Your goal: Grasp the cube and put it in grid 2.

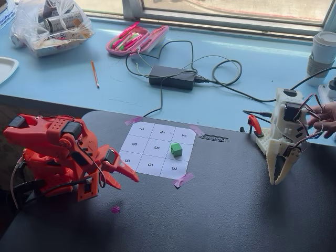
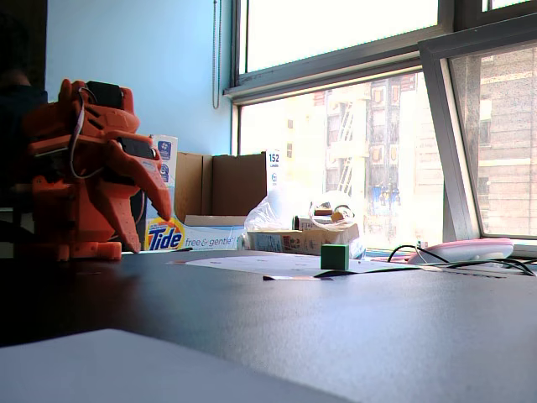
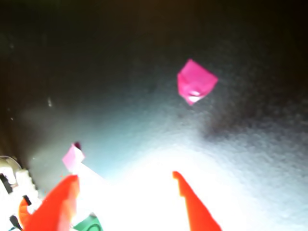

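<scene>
Nearest the lens in the wrist view, two orange fingertips [image 3: 60, 199] of the claw [image 3: 126, 179] are seen spread apart with nothing between them, above the dark bench [image 3: 250, 159] and a scrap of pink tape [image 3: 196, 82]. At the left of a fixed view, the orange arm [image 1: 52, 152] is seen folded low, its claw [image 1: 125, 177] empty and held just left of the numbered sheet [image 1: 142, 147]. On that sheet, the cube [image 1: 176, 149] is seen resting upright on grid 2 [image 1: 181, 155], between the cells marked 1 and 3. Further right, a white arm [image 1: 286, 131] is seen with a hand [image 1: 325, 118] on it. In the low fixed view, the cube [image 2: 334, 257] is shown standing on the paper, well apart from the orange arm [image 2: 84, 168].
</scene>
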### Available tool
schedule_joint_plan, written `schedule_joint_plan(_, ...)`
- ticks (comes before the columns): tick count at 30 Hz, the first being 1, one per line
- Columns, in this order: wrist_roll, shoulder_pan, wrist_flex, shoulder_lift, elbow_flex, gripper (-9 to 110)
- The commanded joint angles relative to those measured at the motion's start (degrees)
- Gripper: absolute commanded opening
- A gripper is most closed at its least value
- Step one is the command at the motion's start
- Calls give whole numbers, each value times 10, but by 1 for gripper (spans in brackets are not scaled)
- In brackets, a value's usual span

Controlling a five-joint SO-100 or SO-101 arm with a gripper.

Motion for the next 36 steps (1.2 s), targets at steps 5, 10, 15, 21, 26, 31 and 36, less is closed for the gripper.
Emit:
schedule_joint_plan(5, 3, -4, 53, 24, -4, 5)
schedule_joint_plan(10, 9, -11, 70, 24, 5, 0)
schedule_joint_plan(15, 14, -23, 90, 24, 14, 0)
schedule_joint_plan(21, 15, -23, 102, 24, 11, 0)
schedule_joint_plan(26, 11, -28, 103, 24, 11, 0)
schedule_joint_plan(31, 3, -40, 103, 24, 11, 0)
schedule_joint_plan(36, -8, -47, 104, 24, 11, 0)
